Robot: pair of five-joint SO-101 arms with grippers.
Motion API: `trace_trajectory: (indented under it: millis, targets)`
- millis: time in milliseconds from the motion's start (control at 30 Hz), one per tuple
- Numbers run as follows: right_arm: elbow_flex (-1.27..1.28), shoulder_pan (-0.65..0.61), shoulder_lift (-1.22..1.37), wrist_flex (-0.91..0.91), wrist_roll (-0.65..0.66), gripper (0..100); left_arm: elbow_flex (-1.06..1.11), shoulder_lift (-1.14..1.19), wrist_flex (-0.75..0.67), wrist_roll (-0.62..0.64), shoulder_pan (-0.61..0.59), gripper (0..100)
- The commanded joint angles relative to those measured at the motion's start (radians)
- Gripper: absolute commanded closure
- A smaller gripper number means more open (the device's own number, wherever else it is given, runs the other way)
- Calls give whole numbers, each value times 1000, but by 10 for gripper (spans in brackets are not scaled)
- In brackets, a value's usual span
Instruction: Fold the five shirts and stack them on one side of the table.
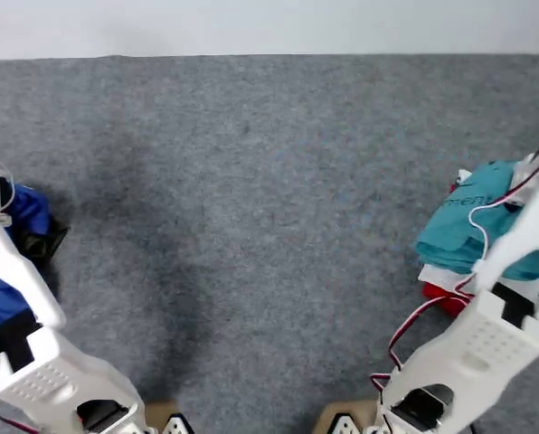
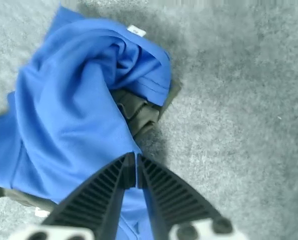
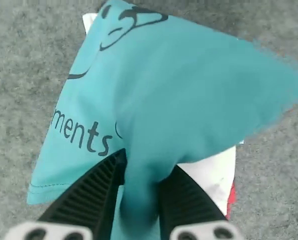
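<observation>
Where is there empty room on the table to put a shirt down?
The wide grey middle of the table, between the blue shirt at one side and the teal shirt at the other, is bare. Both sides are crowded.

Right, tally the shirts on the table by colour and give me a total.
blue shirt: 1
olive shirt: 1
teal shirt: 1
white shirt: 1
red shirt: 1
Total: 5
</observation>
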Motion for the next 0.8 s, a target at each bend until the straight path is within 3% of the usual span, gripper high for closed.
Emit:
trace_trajectory:
  millis: [0,233,367,567,767]
  targets:
    - [-8,-45,-85,38,8,990,12,-49,25,2,6,987]
    - [-12,-206,-193,38,-14,990,19,-52,25,2,6,987]
    - [-12,-232,-229,36,-54,990,19,-55,25,2,6,987]
    - [-8,-134,-208,36,-11,990,19,-55,25,0,6,987]
    - [-8,24,-12,2,66,990,21,-51,25,0,6,987]
